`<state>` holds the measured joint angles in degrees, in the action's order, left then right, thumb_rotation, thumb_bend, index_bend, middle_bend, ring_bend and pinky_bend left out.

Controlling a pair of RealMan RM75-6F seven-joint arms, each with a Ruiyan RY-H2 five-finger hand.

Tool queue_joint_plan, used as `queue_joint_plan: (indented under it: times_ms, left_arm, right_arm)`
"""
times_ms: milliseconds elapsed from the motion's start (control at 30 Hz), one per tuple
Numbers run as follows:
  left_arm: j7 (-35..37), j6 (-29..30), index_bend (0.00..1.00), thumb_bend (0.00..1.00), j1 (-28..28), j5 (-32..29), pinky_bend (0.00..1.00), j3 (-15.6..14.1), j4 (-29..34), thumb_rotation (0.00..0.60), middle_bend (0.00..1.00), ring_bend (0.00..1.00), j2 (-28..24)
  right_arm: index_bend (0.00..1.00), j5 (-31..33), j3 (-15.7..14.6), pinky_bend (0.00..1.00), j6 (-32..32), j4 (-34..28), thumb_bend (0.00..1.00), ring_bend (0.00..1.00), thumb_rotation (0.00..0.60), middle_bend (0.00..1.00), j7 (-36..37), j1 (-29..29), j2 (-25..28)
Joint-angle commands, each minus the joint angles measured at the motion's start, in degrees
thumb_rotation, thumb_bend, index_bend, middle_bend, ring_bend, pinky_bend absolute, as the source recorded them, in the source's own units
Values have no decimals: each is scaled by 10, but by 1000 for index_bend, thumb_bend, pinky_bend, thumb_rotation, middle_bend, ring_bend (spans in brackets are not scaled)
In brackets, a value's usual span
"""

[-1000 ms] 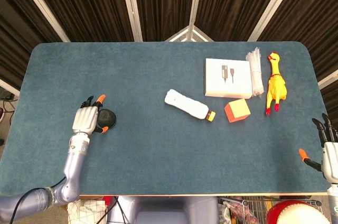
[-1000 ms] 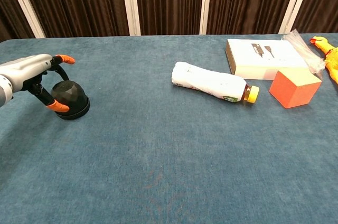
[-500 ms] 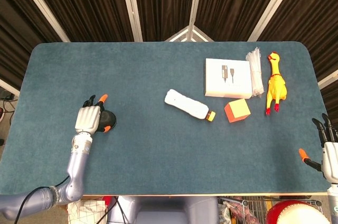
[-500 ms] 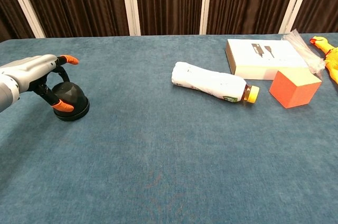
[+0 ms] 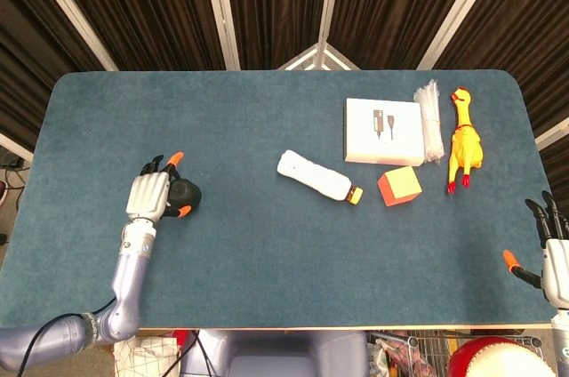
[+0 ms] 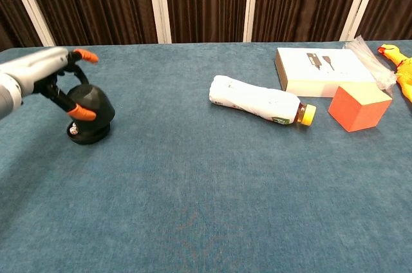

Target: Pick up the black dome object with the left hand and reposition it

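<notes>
The dome sits near the left edge of the table, held by the left hand and tipped: in the chest view one side of its base is lifted off the cloth while the other side appears to touch it. That hand's fingers curl over the top of the dome, with the thumb pressing its front and one orange-tipped finger standing clear above. Largest after the table is the white box, lying flat toward the far right, with a clear plastic bag along its right side. Right of the bag lies a yellow rubber chicken, head toward the far edge. A white bottle with an orange cap lies on its side near the middle, cap pointing at an orange cube just beside it. The right hand shows at the right edge of the head view, fingers spread apart and holding nothing.
</notes>
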<state>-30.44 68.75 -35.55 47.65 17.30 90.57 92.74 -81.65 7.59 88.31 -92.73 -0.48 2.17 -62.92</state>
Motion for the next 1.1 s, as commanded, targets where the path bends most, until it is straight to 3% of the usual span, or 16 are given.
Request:
queue_joint_plan:
  times_ms: [33, 300, 533, 733, 800, 1000, 1100]
  left_arm:
    - [-29, 19, 117, 370, -4, -25, 128, 23, 74, 600, 396, 68, -41]
    - [-4, -11, 123, 368, -11, -53, 117, 17, 95, 600, 376, 68, -37]
    - [0, -39, 127, 369, -30, -52, 105, -10, 48, 600, 367, 68, 8]
    - [-11, -22, 132, 368, -49, -28, 104, -23, 0, 600, 356, 67, 63]
    - [-19, -27, 129, 354, -56, -28, 86, -29, -8, 600, 319, 52, 78]
    - [-66, -33, 119, 222, -67, -56, 35, -40, 18, 600, 43, 0, 60]
    - [-62, -28, 114, 200, -63, -60, 31, -35, 44, 600, 15, 0, 44]
  right_arm:
    - [148, 0, 0, 188, 0, 0, 264, 183, 600, 7, 0, 0, 0]
    - [148, 0, 0, 188, 0, 0, 265, 183, 600, 7, 0, 0, 0]
    - [147, 0, 0, 188, 0, 0, 264, 183, 600, 7, 0, 0, 0]
    - [148, 0, 0, 188, 0, 0, 264, 183, 600, 7, 0, 0, 0]
    - [148, 0, 0, 188, 0, 0, 264, 183, 600, 7, 0, 0, 0]
    - [148, 0, 0, 188, 0, 0, 265, 183, 600, 7, 0, 0, 0]
    - [148, 0, 0, 188, 0, 0, 264, 183, 600, 7, 0, 0, 0]
